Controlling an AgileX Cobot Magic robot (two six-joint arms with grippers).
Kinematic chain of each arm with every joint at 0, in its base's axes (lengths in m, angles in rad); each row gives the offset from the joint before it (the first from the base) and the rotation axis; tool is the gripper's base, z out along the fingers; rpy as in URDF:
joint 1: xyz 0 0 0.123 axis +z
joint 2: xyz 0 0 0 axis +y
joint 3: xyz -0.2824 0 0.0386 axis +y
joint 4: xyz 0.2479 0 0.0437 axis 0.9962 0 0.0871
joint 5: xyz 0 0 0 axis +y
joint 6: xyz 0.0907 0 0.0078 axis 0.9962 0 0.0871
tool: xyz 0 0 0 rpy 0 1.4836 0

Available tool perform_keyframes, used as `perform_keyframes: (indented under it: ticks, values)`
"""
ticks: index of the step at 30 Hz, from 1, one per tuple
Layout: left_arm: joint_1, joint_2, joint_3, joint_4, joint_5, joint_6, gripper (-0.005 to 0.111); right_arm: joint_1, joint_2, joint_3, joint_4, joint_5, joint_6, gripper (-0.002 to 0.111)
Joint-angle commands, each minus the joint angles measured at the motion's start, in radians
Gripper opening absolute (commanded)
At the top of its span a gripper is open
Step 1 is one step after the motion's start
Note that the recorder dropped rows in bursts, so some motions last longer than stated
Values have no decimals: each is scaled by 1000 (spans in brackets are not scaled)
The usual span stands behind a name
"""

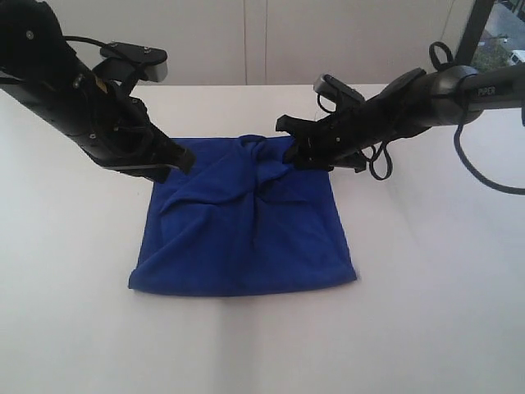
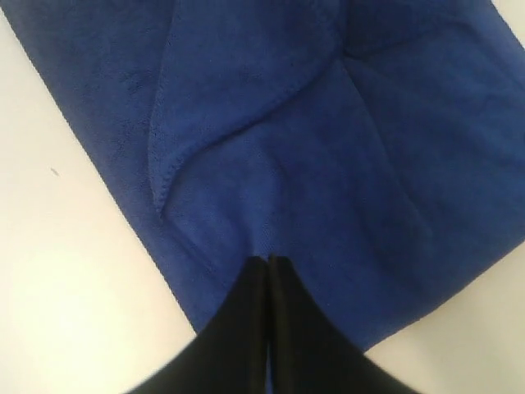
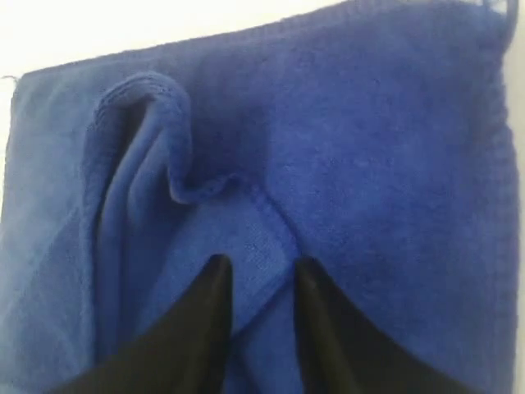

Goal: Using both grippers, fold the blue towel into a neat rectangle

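The white table (image 1: 74,312) stands before a plain white panelled wall (image 1: 328,41), with a strip of window (image 1: 504,33) at the far right corner. The blue towel (image 1: 246,230) lies at the middle of the table, folded to a rough square. Its near edge is fairly straight, and its far half is creased and bunched.

The left gripper (image 1: 184,160) sits at the far left corner of the towel, and the right gripper (image 1: 289,141) at the bunched far edge. Black cables (image 1: 381,160) loop under the right arm.

The left wrist view shows what the exterior view hides: the jaws are pressed together with their tips well above the cloth. It also shows a stitched hem (image 2: 168,156) on a turned-over flap and a small dark speck (image 2: 54,171) on the table.

The right wrist view shows the jaws parted, with cloth visible in the gap and a curled hem just beyond the tips.

White lettering (image 1: 490,92) on the right arm reads "PIPER".
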Motion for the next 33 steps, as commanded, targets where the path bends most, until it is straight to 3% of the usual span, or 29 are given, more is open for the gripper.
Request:
perform_keyframes:
  ticks: [1, 22, 26, 33]
  values:
    - [-5, -8, 6, -1, 8, -5, 0, 1, 10, -8, 14, 2, 5, 27]
    - [-5, -8, 6, -1, 8, -5, 0, 36, -9, -8, 19, -87, 7, 27]
    - [-5, -8, 6, -1, 2, -5, 0, 36, -18, -8, -19, -117, 7, 34]
    - [-5, -8, 6, -1, -8, -5, 0, 38, 14, -8, -19, -113, 7, 34]
